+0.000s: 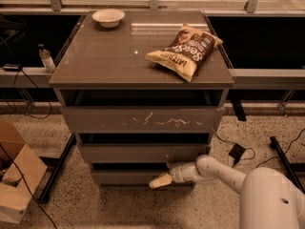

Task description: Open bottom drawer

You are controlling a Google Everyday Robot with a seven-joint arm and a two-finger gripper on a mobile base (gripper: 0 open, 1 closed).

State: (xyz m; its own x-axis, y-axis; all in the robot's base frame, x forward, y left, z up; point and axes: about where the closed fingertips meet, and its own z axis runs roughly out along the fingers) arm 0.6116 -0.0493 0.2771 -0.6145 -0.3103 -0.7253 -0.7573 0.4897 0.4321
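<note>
The bottom drawer (124, 177) is the slimmest front, low in the centre of the frame, just above the floor. It has no handle, only a dark gap along its upper edge, so I judge that the upper edge is the place to pull. This would explain why the arm (221, 171) comes in low from the lower right. The gripper (160, 180) lies at the right part of this front, its pale tip pointing left, and it seems to touch the front. Whether it is apart or together I cannot tell, and I see nothing carried in it. The drawer looks not yet pulled out. On the cabinet top (105, 61) a chips bag (186, 49) and a white bowl (108, 17) rest, well apart from the work.
</note>
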